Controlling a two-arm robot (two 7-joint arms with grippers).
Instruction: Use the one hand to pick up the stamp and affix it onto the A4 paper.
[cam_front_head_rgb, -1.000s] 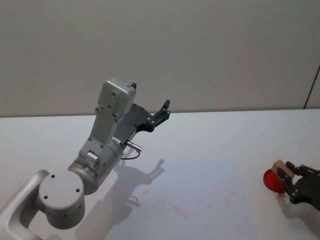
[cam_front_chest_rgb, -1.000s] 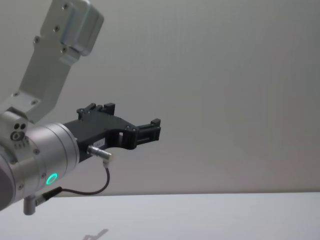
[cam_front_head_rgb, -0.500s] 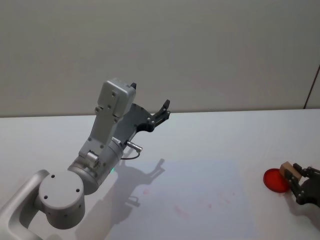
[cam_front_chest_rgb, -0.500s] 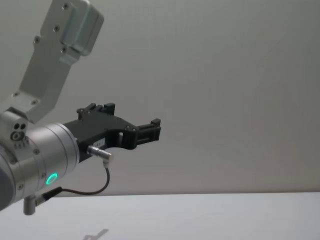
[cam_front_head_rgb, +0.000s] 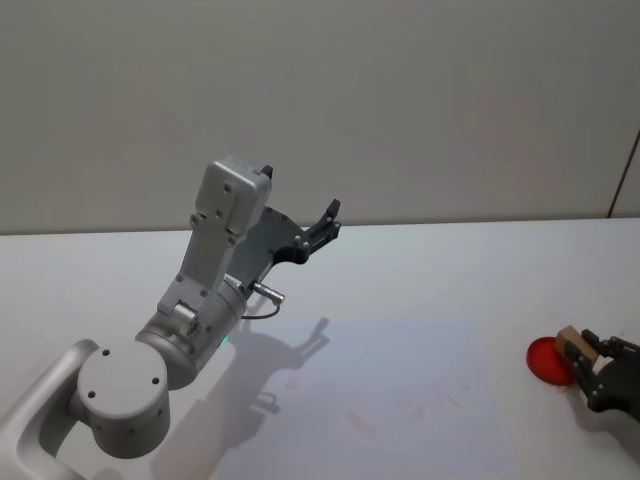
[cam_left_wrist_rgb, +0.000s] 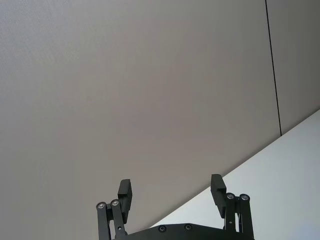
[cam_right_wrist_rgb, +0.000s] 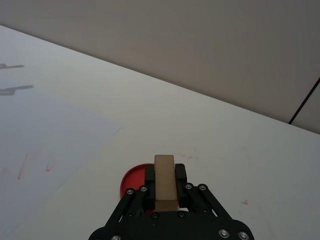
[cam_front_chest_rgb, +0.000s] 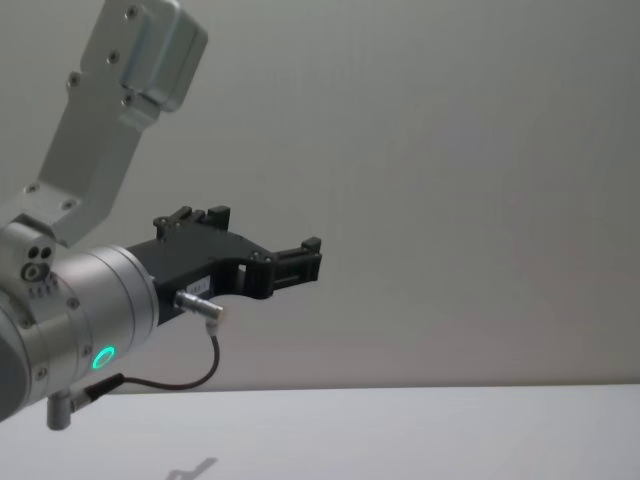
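Note:
The stamp (cam_front_head_rgb: 570, 342), a small wood-coloured block, sits between the fingers of my right gripper (cam_front_head_rgb: 582, 352) at the right edge of the table. In the right wrist view the right gripper (cam_right_wrist_rgb: 165, 176) is shut on the stamp (cam_right_wrist_rgb: 165, 186), which stands above the near rim of a red round pad (cam_right_wrist_rgb: 131, 183). Whether it touches the pad is unclear. The A4 paper (cam_front_head_rgb: 390, 395) lies flat in the middle of the table, to the left of the pad (cam_front_head_rgb: 545, 360), and bears faint red marks. The paper (cam_right_wrist_rgb: 45, 135) lies apart from the stamp.
My left arm is parked high on the left, its gripper (cam_front_head_rgb: 325, 224) open and empty, pointing at the back wall. The left gripper (cam_left_wrist_rgb: 170, 192) (cam_front_chest_rgb: 305, 258) holds nothing. The white table (cam_front_head_rgb: 450, 270) runs back to the grey wall.
My right gripper has come down a little with the stamp, still over the near rim of the red pad. The left arm has not moved.

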